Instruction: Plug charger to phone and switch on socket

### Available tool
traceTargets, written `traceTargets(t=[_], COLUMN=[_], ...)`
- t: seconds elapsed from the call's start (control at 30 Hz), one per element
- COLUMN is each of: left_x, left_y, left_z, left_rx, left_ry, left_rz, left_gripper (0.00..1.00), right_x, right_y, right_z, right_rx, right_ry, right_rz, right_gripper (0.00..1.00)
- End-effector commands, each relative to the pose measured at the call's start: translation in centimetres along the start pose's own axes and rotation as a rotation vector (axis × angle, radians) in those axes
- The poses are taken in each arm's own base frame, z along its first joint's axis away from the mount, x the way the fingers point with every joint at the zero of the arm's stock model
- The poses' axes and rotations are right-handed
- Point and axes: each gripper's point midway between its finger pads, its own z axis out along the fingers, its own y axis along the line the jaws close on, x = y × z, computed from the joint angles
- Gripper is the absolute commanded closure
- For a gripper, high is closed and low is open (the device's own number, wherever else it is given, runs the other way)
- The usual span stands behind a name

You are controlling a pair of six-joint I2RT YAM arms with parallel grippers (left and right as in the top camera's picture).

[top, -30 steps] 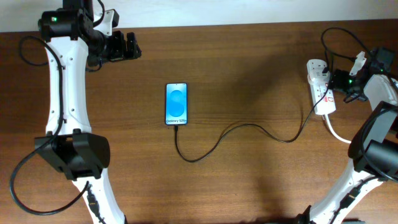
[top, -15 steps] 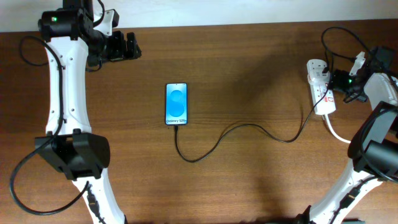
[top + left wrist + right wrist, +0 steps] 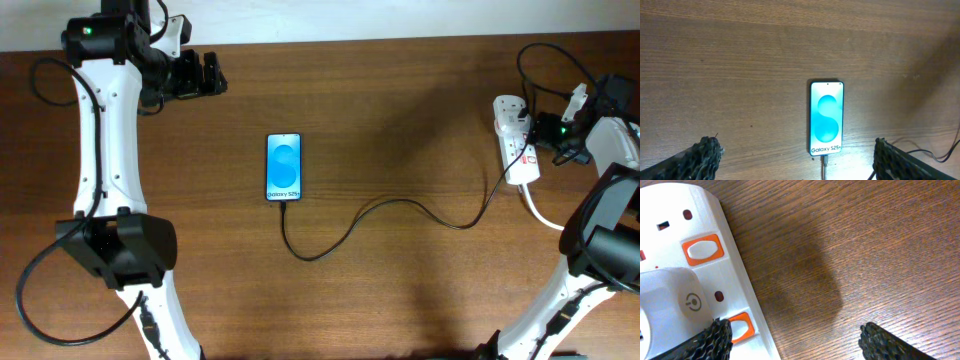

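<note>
The right tool (image 3: 795,341) has its fingers spread wide. One fingertip (image 3: 715,339) hangs over the edge of the socket (image 3: 516,140), just beside an orange-red switch (image 3: 741,326); the other is over bare wood. The pictures do not show whether that finger touches the strip. The socket lies near the right edge of the wooden surface (image 3: 400,100), its long axis running from far edge to near edge with a slight tilt. A thick white cord (image 3: 541,212) leaves its near end, and a white adapter (image 3: 670,305) sits plugged into it.

The left tool (image 3: 200,74) is also spread, holding nothing, raised over the far left corner and well apart from the phone (image 3: 283,167). The phone lies flat, screen up, left of centre. Its long axis is roughly parallel to the socket's, and its "Galaxy" text end faces the near edge. The charger (image 3: 400,201) meets the phone at that end, loops toward the near edge, then snakes right across the wood up to the socket. Bare wood surrounds the phone on every other side, and the broad stretch between phone and socket is crossed only by the cable.
</note>
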Motion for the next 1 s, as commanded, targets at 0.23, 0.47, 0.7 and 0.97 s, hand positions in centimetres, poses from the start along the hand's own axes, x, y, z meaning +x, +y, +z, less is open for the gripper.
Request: traceTargets(t=[0.23,0.47,0.7,0.97], left_x=[-0.3,-0.3,-0.3,-0.3], left_y=[-0.1,-0.1,-0.1,-0.1], left_z=[-1.0,-1.0,-1.0,-1.0], left_rx=[-0.007,-0.007,-0.007,-0.007], left_ry=[-0.025,-0.026,-0.025,-0.026], left_rz=[0.003,0.003,0.003,0.003], left_gripper=[0.0,0.01,0.01,0.0], right_x=[3.0,2.3,1.6,-0.7], right_y=[4.5,1.6,1.8,2.0], right_z=[1.3,1.6,1.5,-1.0], right_rx=[-0.162,0.002,-0.003,-0.003], right_ry=[0.1,0.079,0.054,0.007], right_rz=[-0.063,0.021,0.039,0.035], right_gripper=[0.15,0.14,0.14,0.14])
